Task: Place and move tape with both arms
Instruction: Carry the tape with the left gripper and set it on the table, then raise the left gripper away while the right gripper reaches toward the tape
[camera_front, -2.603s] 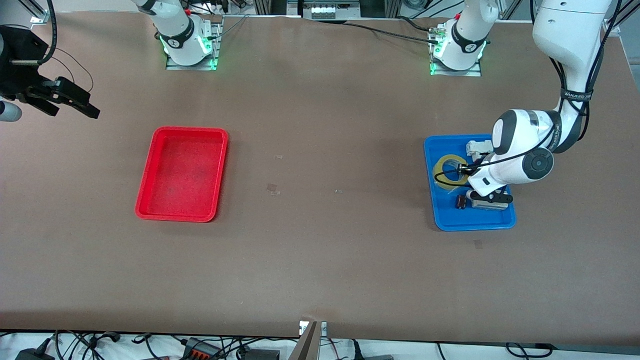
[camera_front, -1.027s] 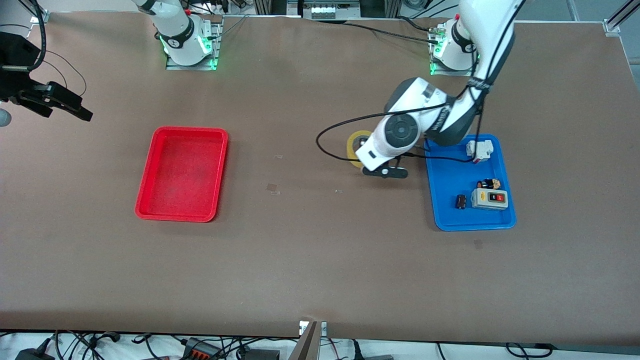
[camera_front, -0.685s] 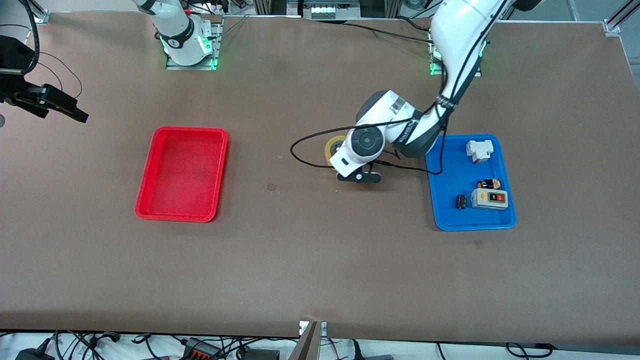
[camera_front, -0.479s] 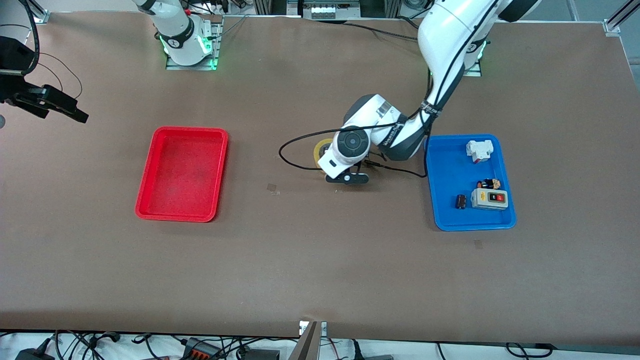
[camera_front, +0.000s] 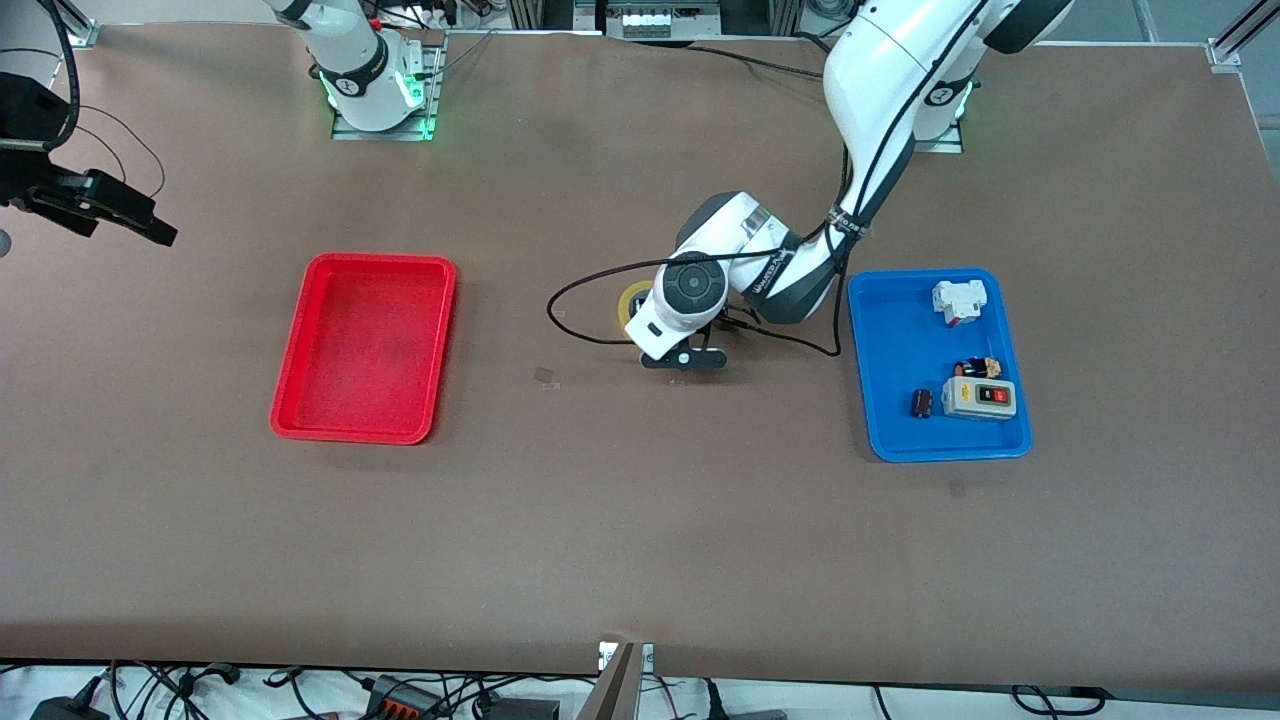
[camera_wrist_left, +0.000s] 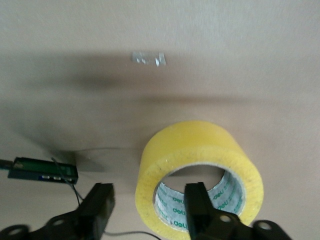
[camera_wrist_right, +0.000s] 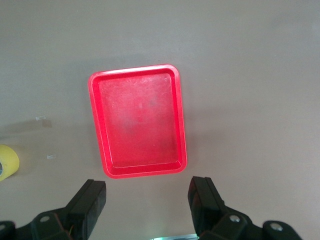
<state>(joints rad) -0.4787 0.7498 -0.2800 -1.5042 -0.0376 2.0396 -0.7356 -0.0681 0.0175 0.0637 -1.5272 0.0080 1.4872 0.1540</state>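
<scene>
The tape (camera_front: 633, 303), a yellow ring, is at the middle of the table between the two trays. It also shows in the left wrist view (camera_wrist_left: 200, 165) and at the edge of the right wrist view (camera_wrist_right: 6, 162). My left gripper (camera_front: 648, 325) is low over it. In the left wrist view the left gripper (camera_wrist_left: 149, 200) is open: one finger (camera_wrist_left: 196, 202) is inside the hole, and the other (camera_wrist_left: 100, 202) stands clear of the ring's outer wall. My right gripper (camera_front: 140, 215) waits open and empty, high over the right arm's end of the table (camera_wrist_right: 150, 200).
An empty red tray (camera_front: 365, 345) lies toward the right arm's end and also shows in the right wrist view (camera_wrist_right: 137, 120). A blue tray (camera_front: 890, 440) toward the left arm's end holds a grey switch box (camera_front: 980, 398), a small black cylinder (camera_front: 921, 403) and a white part (camera_front: 957, 298).
The left arm has carried the tape out of the blue tray to the table's middle, slowing over the last half second. The right arm has hardly moved.
</scene>
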